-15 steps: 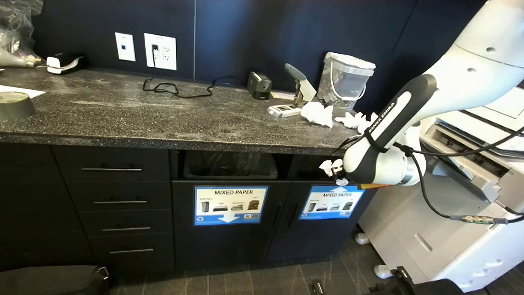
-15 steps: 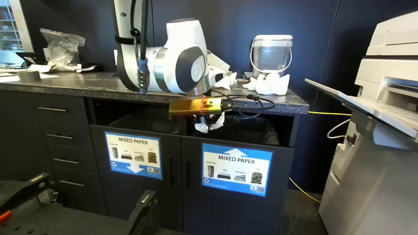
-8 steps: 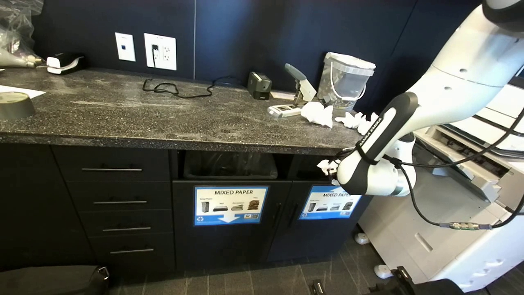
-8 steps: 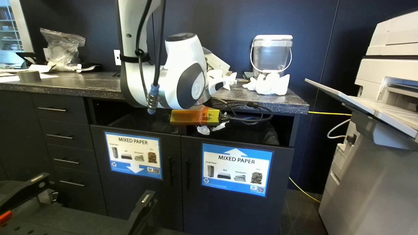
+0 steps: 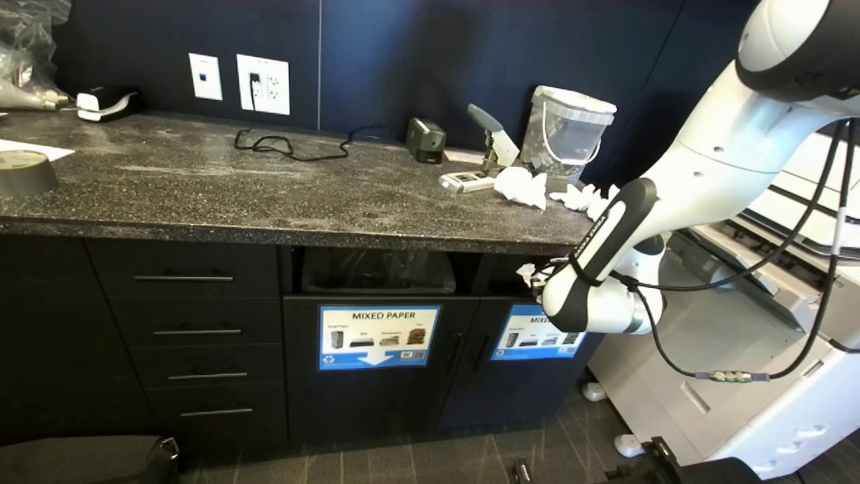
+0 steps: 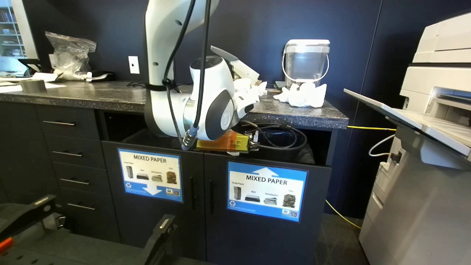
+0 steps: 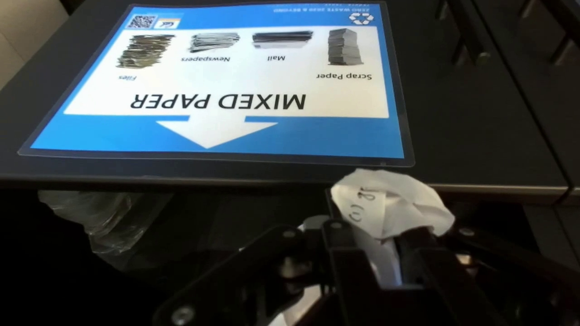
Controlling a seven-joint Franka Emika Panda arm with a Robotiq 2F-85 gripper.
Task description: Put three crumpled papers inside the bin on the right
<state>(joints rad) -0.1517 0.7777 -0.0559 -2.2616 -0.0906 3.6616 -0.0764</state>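
My gripper (image 7: 378,222) is shut on a white crumpled paper (image 7: 394,203), which sticks out past the fingertips. The held paper shows beside the wrist in an exterior view (image 5: 527,273); only a sliver shows below the orange-yellow part in an exterior view (image 6: 233,153). The gripper is at the slot of the right bin (image 6: 263,235), just under counter height. The bin's front edge (image 7: 204,182) and light-blue sign (image 7: 226,136) lie just beyond the paper in the wrist view. More crumpled papers lie on the counter in both exterior views (image 5: 521,186) (image 6: 303,95).
The dark counter (image 6: 294,116) overhangs the slot. A similar bin (image 6: 147,221) with its own sign stands to the left. A translucent bucket (image 6: 307,59) and a stapler (image 5: 494,138) are behind the papers. A printer (image 6: 415,191) stands at the right. A clear liner (image 7: 113,217) hangs in the slot.
The arm and gripper have moved lower, holding the paper. The paper has been lowered toward the slot and is now mostly hidden behind the wrist in an exterior view. The counter papers have not moved.
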